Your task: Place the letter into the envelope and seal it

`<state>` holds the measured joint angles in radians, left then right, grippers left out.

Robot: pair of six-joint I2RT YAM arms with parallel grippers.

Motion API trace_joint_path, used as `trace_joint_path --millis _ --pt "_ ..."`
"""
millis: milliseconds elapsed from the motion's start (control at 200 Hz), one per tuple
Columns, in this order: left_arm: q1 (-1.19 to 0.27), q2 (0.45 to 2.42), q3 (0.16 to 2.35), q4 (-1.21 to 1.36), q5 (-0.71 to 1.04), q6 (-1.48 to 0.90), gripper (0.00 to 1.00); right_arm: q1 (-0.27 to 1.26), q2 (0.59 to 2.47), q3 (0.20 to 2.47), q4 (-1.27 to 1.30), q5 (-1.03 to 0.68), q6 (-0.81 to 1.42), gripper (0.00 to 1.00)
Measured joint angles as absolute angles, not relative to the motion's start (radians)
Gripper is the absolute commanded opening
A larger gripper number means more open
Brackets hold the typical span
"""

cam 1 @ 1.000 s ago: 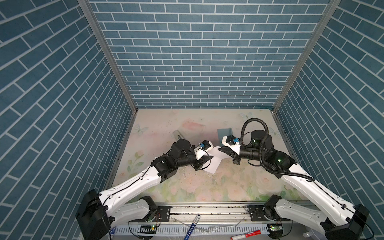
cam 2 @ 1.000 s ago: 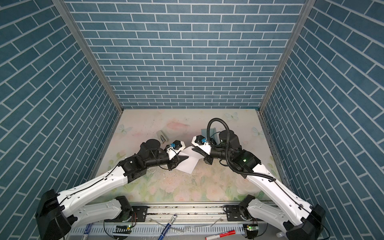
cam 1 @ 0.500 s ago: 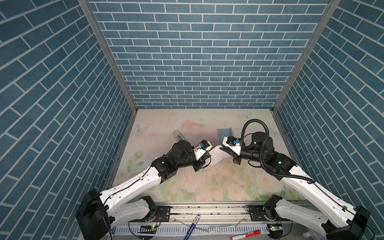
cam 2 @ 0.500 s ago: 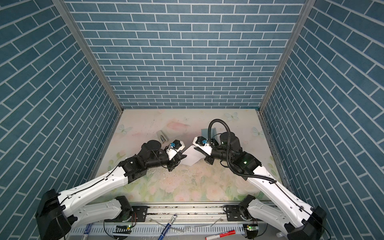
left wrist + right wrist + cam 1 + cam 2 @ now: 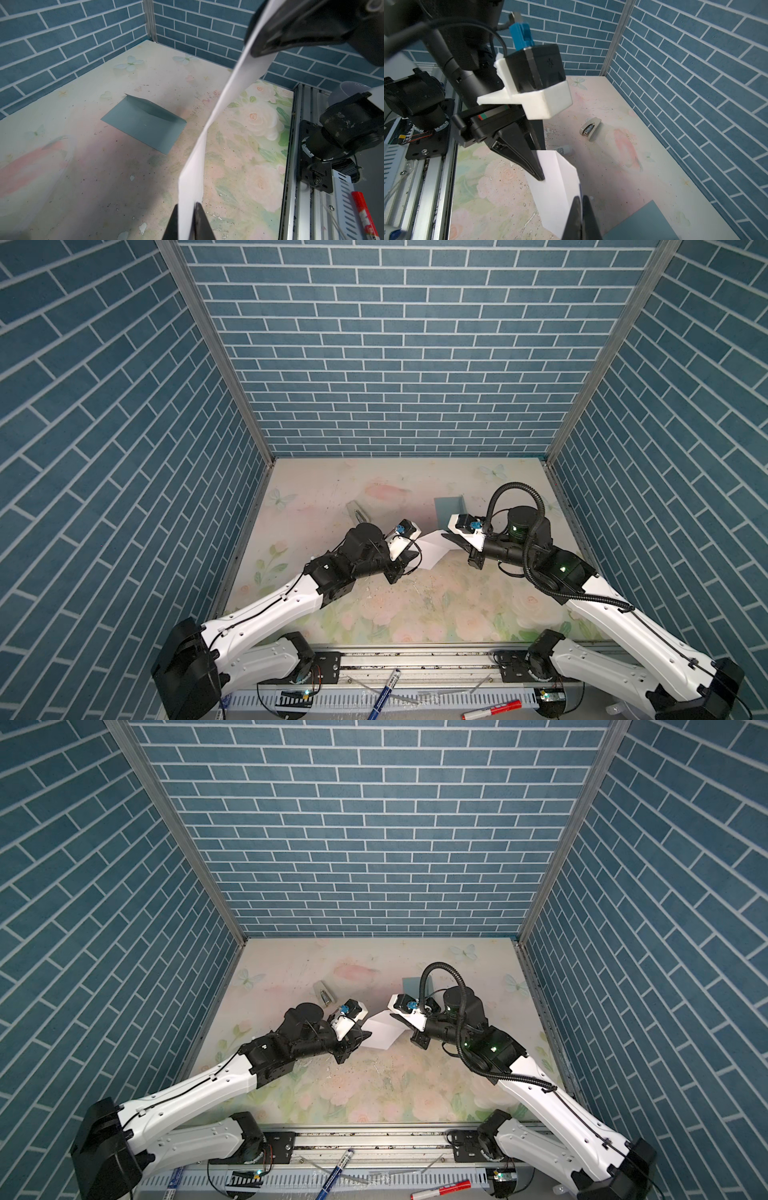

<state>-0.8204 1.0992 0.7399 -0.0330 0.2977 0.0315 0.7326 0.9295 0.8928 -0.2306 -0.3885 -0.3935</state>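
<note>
Both top views sit high at the front, looking down over the whole worktop (image 5: 374,489). Wrist cameras ride low and close, facing each other, sharing the letter (image 5: 193,166).

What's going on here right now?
The letter is up off the table between both arms: the left gripper is still closing on one end, the right gripper is shut on the other. The envelope lies on the table farther back, flap lifted; the letter is not in it yet.
</note>
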Motion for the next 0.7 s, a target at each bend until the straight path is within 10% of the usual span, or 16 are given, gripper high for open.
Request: trace_joint_path --millis 320,700 --pt "-0.82 1.099 0.739 -0.031 0.288 0.003 0.0 0.733 0.928 0.886 -0.224 -0.389 -0.393 0.0" --pt "-0.82 1.064 0.726 -0.021 0.194 -0.035 0.0 0.733 0.913 0.887 -0.324 -0.436 -0.401 0.6"
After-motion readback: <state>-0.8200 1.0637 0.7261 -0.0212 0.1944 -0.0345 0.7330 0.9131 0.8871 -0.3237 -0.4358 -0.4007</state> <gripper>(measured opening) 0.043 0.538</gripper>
